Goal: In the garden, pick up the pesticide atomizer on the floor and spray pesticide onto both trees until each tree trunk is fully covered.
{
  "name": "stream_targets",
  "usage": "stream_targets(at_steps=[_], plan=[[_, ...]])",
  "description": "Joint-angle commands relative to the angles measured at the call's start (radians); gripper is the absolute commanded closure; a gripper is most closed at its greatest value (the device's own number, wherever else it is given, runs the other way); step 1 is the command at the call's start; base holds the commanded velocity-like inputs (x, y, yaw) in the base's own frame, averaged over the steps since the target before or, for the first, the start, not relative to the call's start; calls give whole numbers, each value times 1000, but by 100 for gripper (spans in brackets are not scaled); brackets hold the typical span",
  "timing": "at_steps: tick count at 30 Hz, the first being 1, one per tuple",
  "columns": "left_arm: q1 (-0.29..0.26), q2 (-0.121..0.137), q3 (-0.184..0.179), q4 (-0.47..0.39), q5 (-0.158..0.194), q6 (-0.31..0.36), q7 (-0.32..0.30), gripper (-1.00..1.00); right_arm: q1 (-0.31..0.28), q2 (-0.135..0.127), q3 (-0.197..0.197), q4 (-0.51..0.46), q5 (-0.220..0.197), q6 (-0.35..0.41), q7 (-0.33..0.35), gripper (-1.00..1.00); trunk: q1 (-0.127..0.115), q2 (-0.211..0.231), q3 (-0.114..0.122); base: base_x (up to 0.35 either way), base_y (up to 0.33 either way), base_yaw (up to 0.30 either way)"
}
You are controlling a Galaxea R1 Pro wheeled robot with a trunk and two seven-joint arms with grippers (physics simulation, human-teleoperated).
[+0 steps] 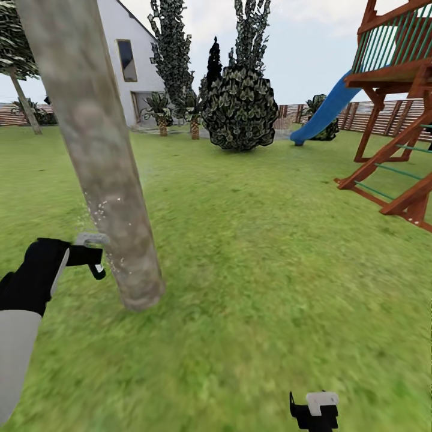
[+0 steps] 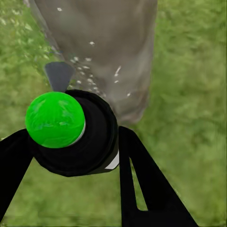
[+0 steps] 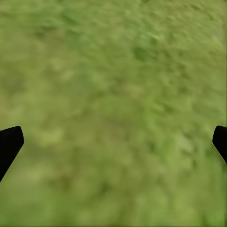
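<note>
A thick mottled tan-grey tree trunk (image 1: 102, 162) leans up from the lawn close in front at my left, its base at the grass. My left gripper (image 1: 95, 259) is shut on the pesticide atomizer (image 2: 90, 142), a dark cylinder whose cap dot (image 2: 54, 118) shows green. Its grey nozzle (image 2: 59, 75) points at the trunk (image 2: 104, 47), and white droplets speckle the bark just beyond it. In the head view the atomizer's pale band (image 1: 91, 240) sits right beside the trunk. A second tree (image 1: 23, 96) stands far off at the left. My right gripper (image 1: 315, 411) hangs open over bare grass (image 3: 113, 118).
A wooden play frame (image 1: 396, 120) with a blue slide (image 1: 324, 111) stands at the right. A round dark bush (image 1: 240, 108) sits mid-lawn at the back, with a white house (image 1: 129, 66), small palms and a brown fence (image 1: 360, 114) behind. Open lawn stretches ahead and right.
</note>
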Motion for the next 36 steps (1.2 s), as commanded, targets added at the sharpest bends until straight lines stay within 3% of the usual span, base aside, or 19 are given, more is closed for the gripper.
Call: stream_targets(at_steps=[1, 4, 11, 15, 17, 20, 22, 27, 29, 31, 33, 36], plan=[[27, 3, 3, 4, 3, -4, 0, 100, 0, 0, 0, 0, 0, 0, 0, -100, 0, 0, 0, 25, -120, 0], [77, 30, 5, 8, 4, -10, 0, 100, 0, 0, 0, 0, 0, 1, 0, -100, 0, 0, 0, 7, -34, 0], [81, -3, -3, 5, 6, -9, 3, 100, 0, 0, 0, 0, 0, 1, 2, -100, 0, 0, 0, 0, -1, 0], [83, 35, 5, 8, 4, -9, 1, 100, 0, 0, 0, 0, 0, 1, 2, -100, 0, 0, 0, 199, 0, 0], [83, 30, -1, 8, 6, -10, 2, 100, 0, 0, 0, 0, 0, 1, 2, -100, 0, 0, 0, 320, -24, 0], [84, -9, -4, 8, 6, -10, 3, 100, 0, 0, 0, 0, 0, 1, 2, -100, 0, 0, 0, 260, -146, 0], [84, -14, -5, 8, 6, -10, 3, 100, 0, 0, 0, 1, 0, 1, 2, -100, 0, 0, 0, 202, -203, 0], [108, 25, 8, 30, 4, -13, 32, 100, 0, 0, 0, 0, 0, 1, 2, -100, 0, 0, 0, 189, -214, 0], [121, 29, 5, 40, 5, -16, 54, 100, 0, 0, 0, 0, 0, 1, 2, -100, 0, 0, 0, 184, -215, 0], [142, 7, 1, 42, 13, -36, 58, 100, 0, 0, 0, 0, 0, 1, 2, -100, 0, 0, 0, 181, -215, 0], [152, -47, 0, 42, 8, -48, 59, 100, 0, 0, 0, 0, 0, 1, 2, -100, 0, 0, 0, 117, -215, 0], [159, -48, 31, 43, 6, -51, 60, 100, 0, 0, 0, 1, 0, 1, 2, -100, 0, 0, 0, -213, -146, 0]])
